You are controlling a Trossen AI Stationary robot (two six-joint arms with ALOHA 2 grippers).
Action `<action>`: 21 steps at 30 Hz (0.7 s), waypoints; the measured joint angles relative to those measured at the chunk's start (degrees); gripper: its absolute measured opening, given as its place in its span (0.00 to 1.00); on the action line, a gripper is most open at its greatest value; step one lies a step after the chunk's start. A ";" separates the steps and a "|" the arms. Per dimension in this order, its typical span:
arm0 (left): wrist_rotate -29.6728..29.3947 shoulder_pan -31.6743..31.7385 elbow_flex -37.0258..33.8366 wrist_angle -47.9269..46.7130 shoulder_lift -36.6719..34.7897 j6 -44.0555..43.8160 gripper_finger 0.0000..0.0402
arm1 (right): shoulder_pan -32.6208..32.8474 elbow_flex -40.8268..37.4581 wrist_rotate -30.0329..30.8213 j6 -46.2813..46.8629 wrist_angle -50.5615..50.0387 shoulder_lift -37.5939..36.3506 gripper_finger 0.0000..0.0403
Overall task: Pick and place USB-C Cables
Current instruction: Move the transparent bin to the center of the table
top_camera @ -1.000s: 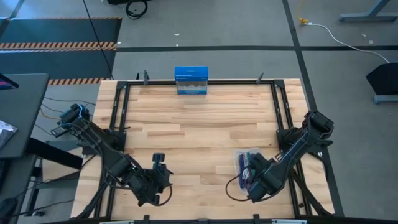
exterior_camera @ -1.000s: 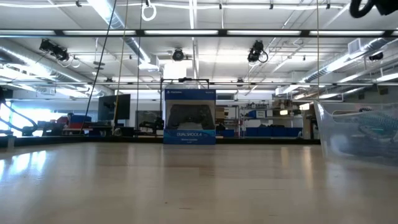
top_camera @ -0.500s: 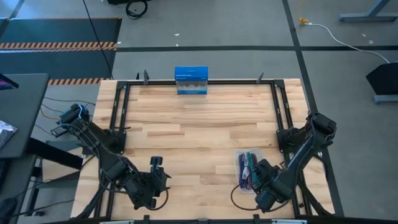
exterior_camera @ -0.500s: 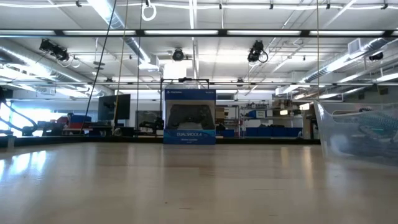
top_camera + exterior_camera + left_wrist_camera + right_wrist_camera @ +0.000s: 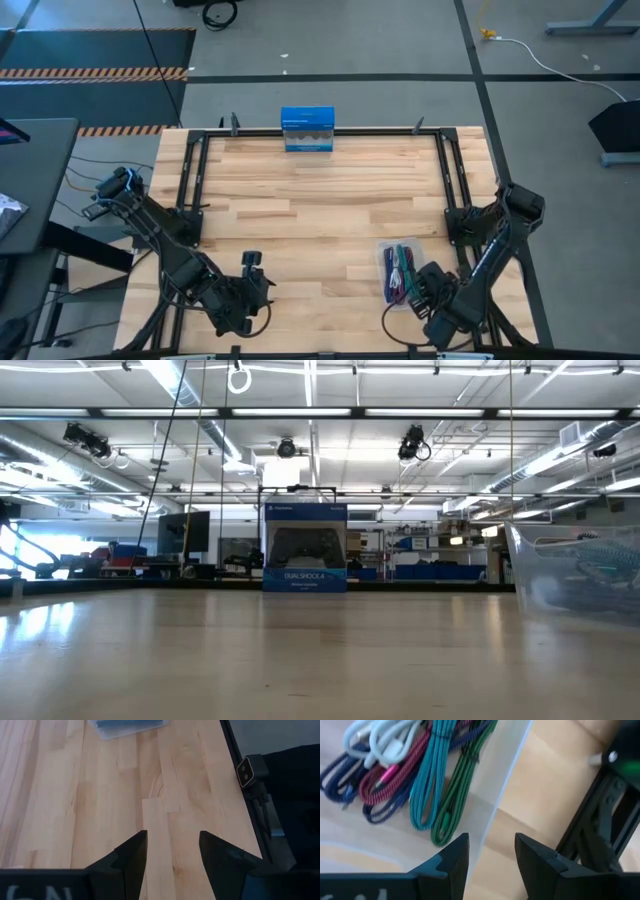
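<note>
Right gripper (image 5: 436,300), jaws parted and empty, has backed toward the table's near edge, off the clear tray (image 5: 384,252). All five USB-C cables (image 5: 427,775) lie inside; nothing picked yet. Left gripper (image 5: 250,282) waits, parted. Blue box (image 5: 307,129) stands far.

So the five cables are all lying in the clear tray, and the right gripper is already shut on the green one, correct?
Not quite. In the right wrist view the right gripper is open and holds nothing, poised near the tray's edge. The cables, the green one included, do all lie in the clear tray.
</note>
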 joint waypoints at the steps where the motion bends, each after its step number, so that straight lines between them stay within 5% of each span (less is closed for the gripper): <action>1: 0.00 0.00 0.00 0.00 0.00 -0.01 0.47 | -0.09 -0.23 0.45 -0.13 -0.21 -0.12 0.41; 21: 0.00 0.04 0.00 0.22 -0.02 0.06 0.47 | -7.47 -17.90 5.87 -11.00 9.79 -11.78 0.29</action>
